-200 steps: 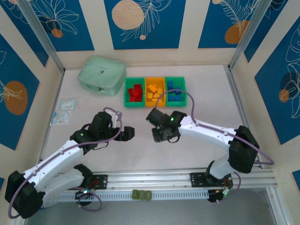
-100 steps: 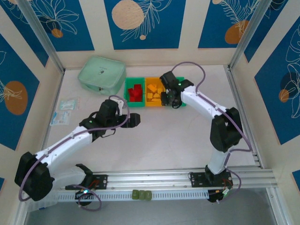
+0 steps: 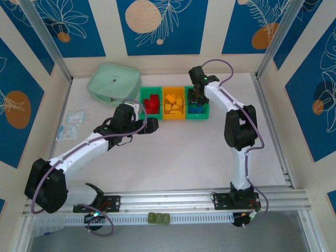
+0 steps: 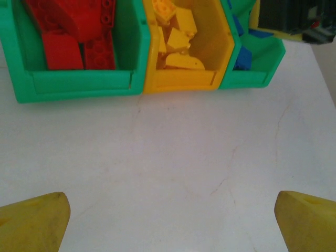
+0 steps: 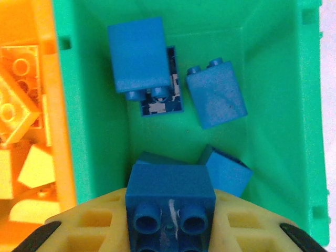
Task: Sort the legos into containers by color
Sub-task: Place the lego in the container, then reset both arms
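Three joined containers stand in a row at the table's far side. The left green bin (image 3: 142, 109) holds red legos (image 4: 68, 31). Orange-yellow legos (image 4: 178, 39) lie in the orange bin (image 3: 174, 118). In the right green bin (image 5: 278, 105) lie several blue legos (image 5: 139, 55). My right gripper (image 5: 170, 210) hangs over this bin, shut on a blue lego (image 5: 170, 191) with its studs facing the camera. In front of the bins, above bare table, my left gripper (image 4: 173, 215) is open, its yellow fingers (image 4: 31, 223) wide apart with nothing between them.
A pale mint zippered pouch (image 3: 114, 84) lies left of the bins. A small plastic packet (image 3: 71, 125) sits near the left wall. An aluminium rail (image 3: 168, 202) runs along the near edge, with small green pieces (image 3: 158, 218) below it.
My right arm has swung from mid-table out to the right green bin, carrying the blue lego. My left gripper has moved forward and right toward the bins, still open.
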Robot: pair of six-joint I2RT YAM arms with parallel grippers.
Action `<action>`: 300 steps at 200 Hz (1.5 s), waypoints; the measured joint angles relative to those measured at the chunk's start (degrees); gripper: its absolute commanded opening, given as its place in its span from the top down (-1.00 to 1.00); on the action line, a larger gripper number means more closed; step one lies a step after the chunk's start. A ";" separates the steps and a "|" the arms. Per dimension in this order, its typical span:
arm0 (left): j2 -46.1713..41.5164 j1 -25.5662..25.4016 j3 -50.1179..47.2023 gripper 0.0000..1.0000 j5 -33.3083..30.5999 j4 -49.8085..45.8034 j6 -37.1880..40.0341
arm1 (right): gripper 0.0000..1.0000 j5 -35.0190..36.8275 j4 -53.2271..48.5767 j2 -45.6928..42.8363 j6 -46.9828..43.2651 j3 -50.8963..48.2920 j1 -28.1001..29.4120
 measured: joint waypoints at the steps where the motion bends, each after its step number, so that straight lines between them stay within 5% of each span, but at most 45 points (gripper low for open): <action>1: 0.00 0.04 0.00 -0.99 -0.02 0.11 0.00 | 0.36 -0.02 0.00 0.04 0.00 0.00 -0.04; 93: -0.09 2.75 0.00 -0.99 1.29 0.50 -0.85 | -0.15 -0.90 0.20 0.72 -0.66 -0.48 -1.03; 133: -2.78 5.68 0.17 -0.99 0.44 -1.14 0.72 | -0.39 -2.19 3.54 -10.23 -0.90 -8.46 -1.29; 169: -7.43 10.88 0.83 -0.99 -6.82 -4.63 5.86 | -0.93 -2.47 10.91 -27.41 -0.48 -21.94 -3.37; 208: -8.74 18.14 -0.26 -0.98 -22.73 -6.25 12.70 | -0.99 2.36 23.08 -43.04 -0.46 -44.35 -9.79; 254: -4.31 28.02 -16.57 -0.98 -32.37 11.52 20.65 | -0.99 5.97 43.91 -46.25 -4.66 -70.38 -16.04; 300: 6.60 28.44 -28.63 -0.99 -25.07 39.47 27.45 | -0.99 -1.42 65.29 -41.55 -12.50 -77.88 -17.18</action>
